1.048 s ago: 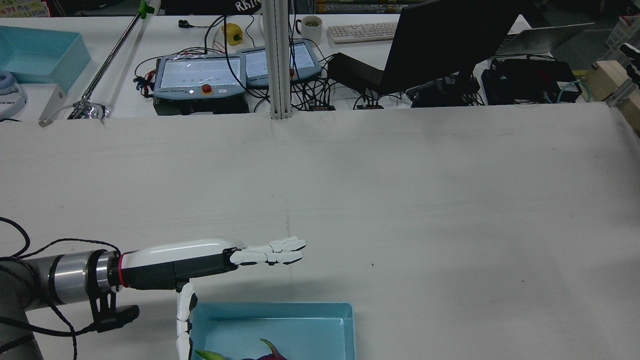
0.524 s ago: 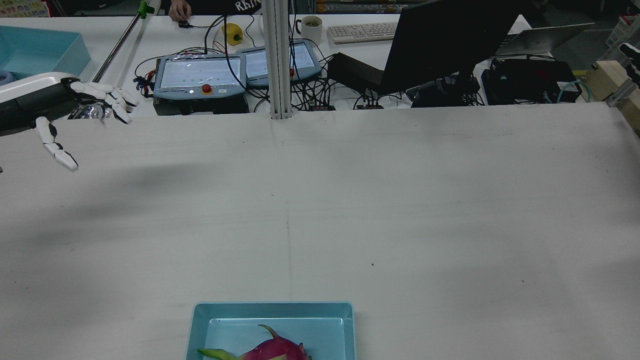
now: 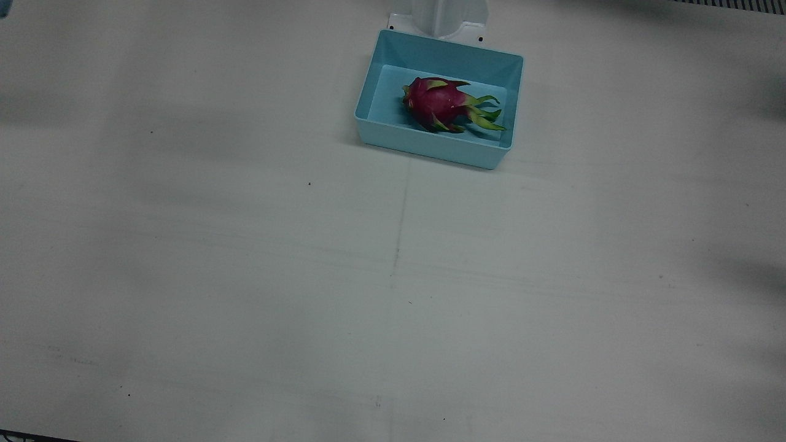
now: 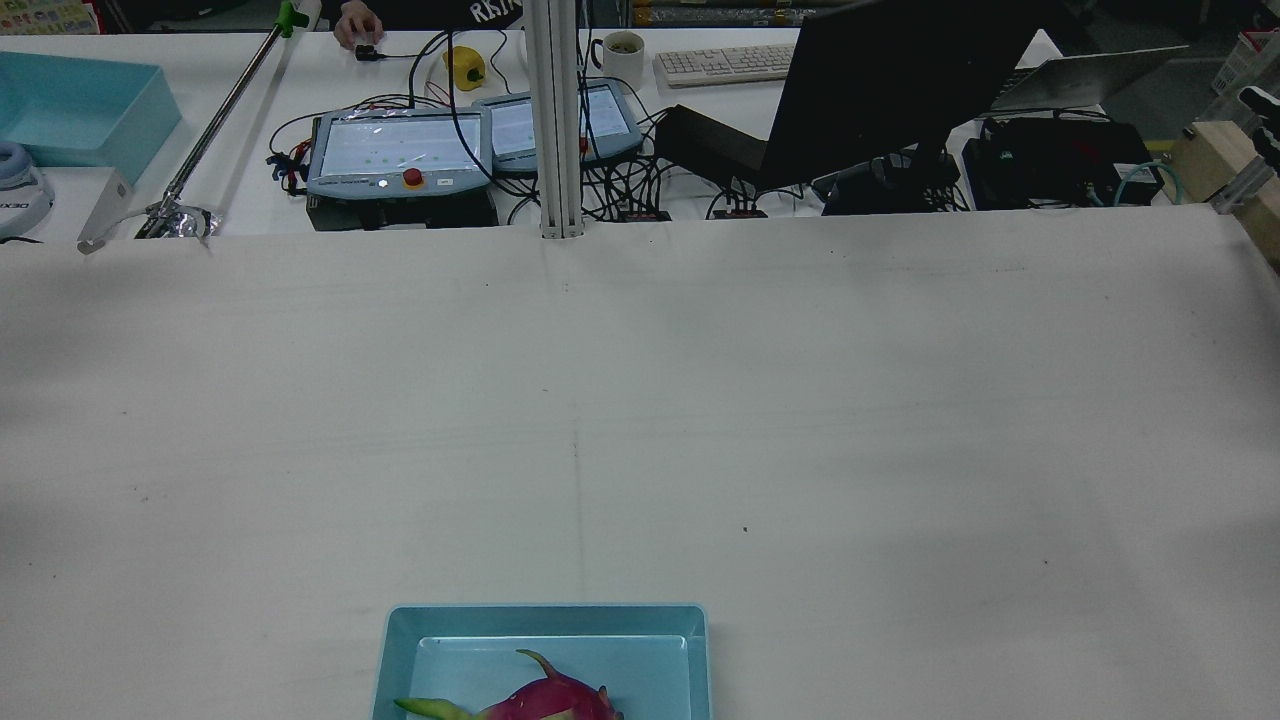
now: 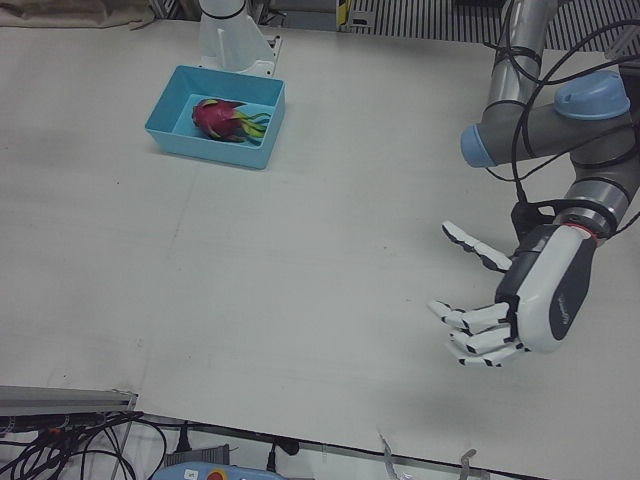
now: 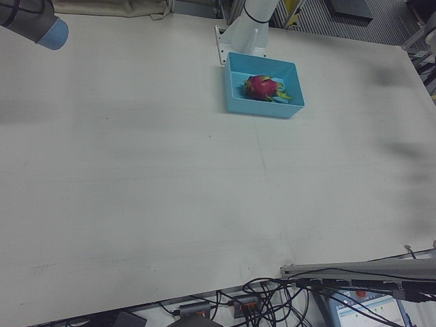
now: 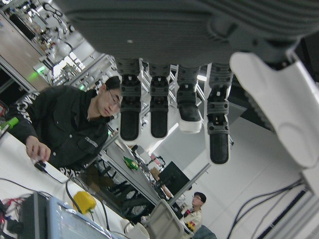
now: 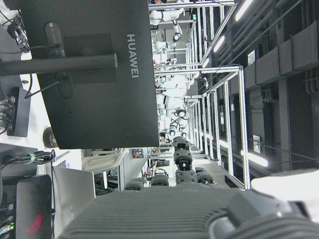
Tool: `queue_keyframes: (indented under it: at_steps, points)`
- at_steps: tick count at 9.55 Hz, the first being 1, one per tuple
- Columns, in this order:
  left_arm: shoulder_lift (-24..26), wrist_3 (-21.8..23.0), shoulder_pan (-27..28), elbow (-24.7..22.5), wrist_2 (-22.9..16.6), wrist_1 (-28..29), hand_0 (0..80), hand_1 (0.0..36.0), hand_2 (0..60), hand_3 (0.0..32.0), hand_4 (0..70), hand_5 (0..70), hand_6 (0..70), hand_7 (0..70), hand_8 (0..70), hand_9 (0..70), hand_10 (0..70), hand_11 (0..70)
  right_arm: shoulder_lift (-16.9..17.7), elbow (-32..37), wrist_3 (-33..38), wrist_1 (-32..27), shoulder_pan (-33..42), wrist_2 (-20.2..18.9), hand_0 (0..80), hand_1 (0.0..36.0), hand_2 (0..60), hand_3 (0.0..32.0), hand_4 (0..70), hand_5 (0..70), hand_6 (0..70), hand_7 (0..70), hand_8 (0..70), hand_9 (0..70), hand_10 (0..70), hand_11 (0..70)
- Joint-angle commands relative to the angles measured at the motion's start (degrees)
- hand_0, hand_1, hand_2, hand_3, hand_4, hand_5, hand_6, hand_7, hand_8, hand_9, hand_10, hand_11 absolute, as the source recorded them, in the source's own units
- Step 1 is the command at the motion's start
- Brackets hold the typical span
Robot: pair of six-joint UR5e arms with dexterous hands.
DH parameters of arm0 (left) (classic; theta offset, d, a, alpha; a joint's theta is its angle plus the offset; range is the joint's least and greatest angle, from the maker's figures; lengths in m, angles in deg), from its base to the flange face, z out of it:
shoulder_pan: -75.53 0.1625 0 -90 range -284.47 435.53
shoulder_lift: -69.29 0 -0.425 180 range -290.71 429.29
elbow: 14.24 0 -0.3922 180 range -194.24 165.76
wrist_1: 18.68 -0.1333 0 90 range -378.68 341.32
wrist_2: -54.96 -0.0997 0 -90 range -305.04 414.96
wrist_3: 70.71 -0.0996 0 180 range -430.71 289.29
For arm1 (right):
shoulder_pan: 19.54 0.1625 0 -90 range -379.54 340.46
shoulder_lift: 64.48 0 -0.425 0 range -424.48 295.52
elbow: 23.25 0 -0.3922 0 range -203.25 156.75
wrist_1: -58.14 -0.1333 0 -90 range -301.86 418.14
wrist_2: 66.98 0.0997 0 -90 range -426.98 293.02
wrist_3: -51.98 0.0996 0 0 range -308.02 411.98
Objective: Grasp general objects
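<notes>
A pink dragon fruit point(image 3: 437, 101) with green scales lies on its side in a light blue bin point(image 3: 430, 144) at the robot's edge of the table, between the arms. The fruit point(image 5: 222, 118) and bin point(image 5: 205, 146) also show at the upper left of the left-front view. My left hand point(image 5: 520, 300) hovers far from them, over the table's far side, open, with fingers spread and nothing in it. Its fingers point(image 7: 159, 109) point out over the operators' desk. My right hand point(image 8: 169, 209) faces a black monitor, fingers point(image 8: 182, 162) apart and holding nothing.
Beyond the table's far edge stand a black monitor point(image 4: 890, 80), two teach pendants point(image 4: 400, 150), an aluminium post point(image 4: 555, 120) and cables. A person point(image 7: 70, 129) sits at that desk, one hand point(image 4: 358, 22) on a cable's plug. The right arm's elbow point(image 6: 34, 17) is at the table's corner.
My left hand swung from beside the bin out to the far left, and has now left the rear view. The dragon fruit is uncovered in the bin. A person's hand reached the cable's plug.
</notes>
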Motion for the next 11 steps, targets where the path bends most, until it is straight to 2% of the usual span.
queue_keyframes:
  at_steps: [1, 2, 3, 4, 5, 6, 7, 9, 11]
  points:
    - [-7.2, -3.5, -0.7, 7.1, 17.0, 8.7, 46.6, 3.0, 0.0, 0.0, 44.3, 28.3, 40.8, 61.5, 23.9, 36.1, 32.0, 45.8, 0.0, 0.0, 0.0, 0.0, 0.0, 0.0, 0.0, 0.0, 0.0, 0.0, 0.0, 0.0, 0.0, 0.0, 0.0, 0.0, 0.0, 0.0]
    - [-9.7, -6.5, -0.4, 7.7, 22.1, 11.5, 46.7, 4.1, 0.1, 0.0, 38.9, 24.2, 37.7, 58.0, 19.9, 31.2, 30.8, 44.4, 0.0, 0.0, 0.0, 0.0, 0.0, 0.0, 0.0, 0.0, 0.0, 0.0, 0.0, 0.0, 0.0, 0.0, 0.0, 0.0, 0.0, 0.0]
    - [-9.8, -8.1, -0.4, 9.5, 23.2, 13.5, 46.2, 3.5, 0.4, 0.0, 38.6, 23.2, 38.4, 58.1, 20.7, 32.3, 33.0, 47.1, 0.0, 0.0, 0.0, 0.0, 0.0, 0.0, 0.0, 0.0, 0.0, 0.0, 0.0, 0.0, 0.0, 0.0, 0.0, 0.0, 0.0, 0.0]
    - [-9.7, -8.4, 0.5, 9.7, 23.4, 14.2, 45.9, 2.8, 0.2, 0.0, 38.5, 21.6, 39.1, 58.6, 22.2, 34.3, 35.4, 50.1, 0.0, 0.0, 0.0, 0.0, 0.0, 0.0, 0.0, 0.0, 0.0, 0.0, 0.0, 0.0, 0.0, 0.0, 0.0, 0.0, 0.0, 0.0]
    - [-10.1, -8.4, 0.7, 9.7, 23.5, 14.4, 45.8, 2.9, 0.0, 0.0, 36.5, 19.9, 37.0, 56.6, 20.1, 31.5, 34.1, 48.5, 0.0, 0.0, 0.1, 0.0, 0.0, 0.0, 0.0, 0.0, 0.0, 0.0, 0.0, 0.0, 0.0, 0.0, 0.0, 0.0, 0.0, 0.0]
    - [-11.5, -8.3, 0.6, 9.5, 23.7, 15.6, 45.8, 3.2, 0.0, 0.0, 32.4, 16.3, 32.3, 52.2, 16.2, 26.4, 30.7, 44.4, -0.1, 0.0, 0.1, 0.0, 0.0, 0.0, 0.0, 0.0, 0.0, 0.0, 0.0, 0.0, 0.0, 0.0, 0.0, 0.0, 0.0, 0.0]
    - [-12.2, -8.1, 0.7, 9.1, 23.8, 16.1, 45.7, 4.0, 0.0, 0.0, 27.6, 11.2, 26.4, 46.4, 11.4, 20.3, 25.4, 37.4, 0.0, 0.0, 0.0, 0.0, 0.0, 0.0, 0.0, 0.0, 0.0, 0.0, 0.0, 0.0, 0.0, 0.0, 0.0, 0.0, 0.0, 0.0]
    - [-11.9, -8.5, 0.7, 8.9, 24.3, 16.0, 46.3, 5.0, 0.0, 0.0, 27.7, 12.1, 25.7, 46.3, 10.5, 19.1, 21.3, 31.5, 0.0, 0.0, 0.0, 0.0, 0.0, 0.0, 0.0, 0.0, 0.0, 0.0, 0.0, 0.0, 0.0, 0.0, 0.0, 0.0, 0.0, 0.0]
    - [-12.1, -7.8, 0.7, 8.8, 24.6, 16.9, 46.3, 4.9, 0.0, 0.0, 27.8, 12.0, 26.6, 47.0, 11.8, 20.9, 22.1, 32.7, 0.0, 0.0, 0.0, 0.0, 0.0, 0.0, 0.0, 0.0, 0.0, 0.0, 0.0, 0.0, 0.0, 0.0, 0.0, 0.0, 0.0, 0.0]
